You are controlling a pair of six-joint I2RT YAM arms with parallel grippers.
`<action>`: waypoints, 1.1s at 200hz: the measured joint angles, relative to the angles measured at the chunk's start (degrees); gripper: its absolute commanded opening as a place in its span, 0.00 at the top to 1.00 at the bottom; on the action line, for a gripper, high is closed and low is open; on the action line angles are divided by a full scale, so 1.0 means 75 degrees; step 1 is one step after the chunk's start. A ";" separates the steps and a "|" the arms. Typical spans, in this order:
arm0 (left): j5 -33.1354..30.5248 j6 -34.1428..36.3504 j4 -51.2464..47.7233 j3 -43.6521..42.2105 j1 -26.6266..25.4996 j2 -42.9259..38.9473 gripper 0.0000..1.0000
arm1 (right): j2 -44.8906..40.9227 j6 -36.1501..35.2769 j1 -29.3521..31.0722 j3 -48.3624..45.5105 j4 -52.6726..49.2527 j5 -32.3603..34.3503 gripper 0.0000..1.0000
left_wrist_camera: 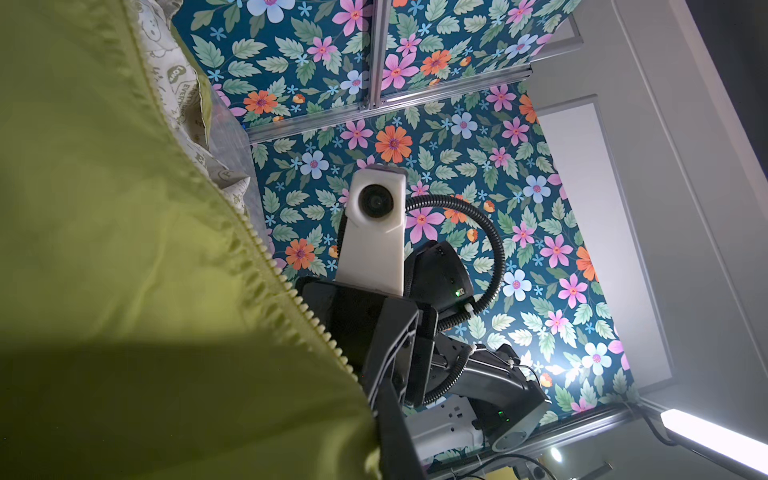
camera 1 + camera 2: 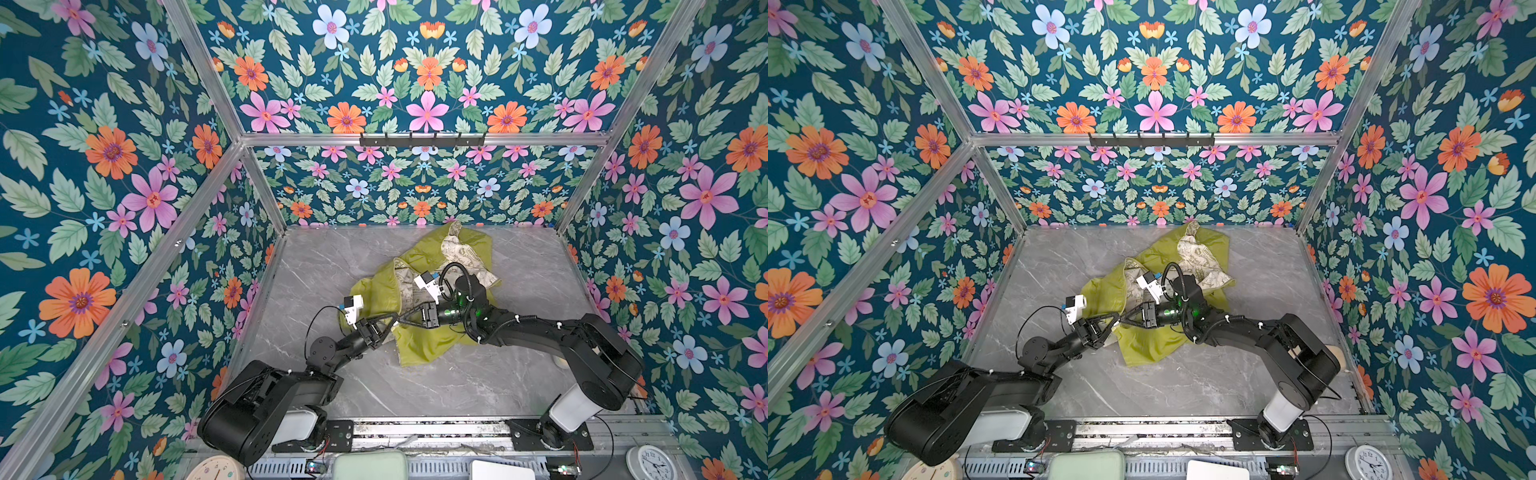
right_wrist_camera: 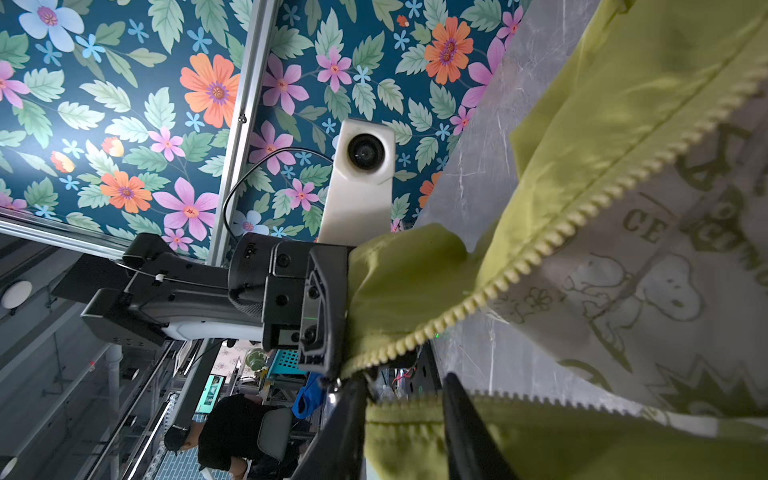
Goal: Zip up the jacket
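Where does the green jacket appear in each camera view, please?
A top view: jacket crumpled at the table's middle, toward the back.
A top view: jacket at the same spot.
Left wrist: jacket close up, green shell filling nearly half the frame.
Right wrist: jacket close up, with zipper teeth.
Shared landmark: the cream printed lining, in all four.

We see walls [image 2: 428,75] papered in dark teal with pink, orange and blue flowers, framed by aluminium bars [image 2: 540,139]. A black hook rail [image 2: 422,140] sits on the back bar in both top views. Our desk [image 2: 457,386] is grey marble-look with white veins. A white clock [image 2: 652,461] lies at lower right, a cream clock [image 2: 216,469] at lower left. A light strip [image 1: 715,440] glows lower right in the left wrist view
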 measured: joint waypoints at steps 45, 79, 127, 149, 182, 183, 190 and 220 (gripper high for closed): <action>0.0050 -0.0015 0.0044 0.0029 0.0000 0.0163 1.00 | 0.0012 0.0233 -0.0003 0.0020 0.0443 -0.0230 0.76; -0.0006 -0.0020 0.0058 0.0041 0.0000 0.0122 1.00 | 0.0117 0.0265 -0.0009 0.0140 0.0469 -0.0315 0.78; 0.0026 -0.0023 0.0137 0.0015 0.0000 0.0201 1.00 | 0.0099 0.0332 -0.0020 0.0017 0.0522 -0.0268 0.88; 0.0026 -0.0023 0.0192 -0.0017 -0.0006 0.0239 1.00 | 0.0023 0.0347 -0.0015 -0.0058 0.0513 -0.0248 0.89; -0.0009 -0.0003 0.0245 -0.0020 0.0000 0.0274 1.00 | -0.0038 0.0344 -0.0017 -0.0073 0.0463 -0.0242 0.94; -0.0009 0.0000 0.0245 -0.0020 0.0000 0.0274 1.00 | -0.0038 0.0344 -0.0017 -0.0073 0.0463 -0.0242 0.94; -0.0012 0.0000 0.0248 -0.0023 0.0000 0.0274 1.00 | -0.0038 0.0344 -0.0017 -0.0073 0.0466 -0.0245 0.95; -0.0055 -0.0003 0.0198 -0.0038 0.0000 0.0248 1.00 | -0.0038 0.0344 -0.0017 -0.0073 0.0466 -0.0271 1.00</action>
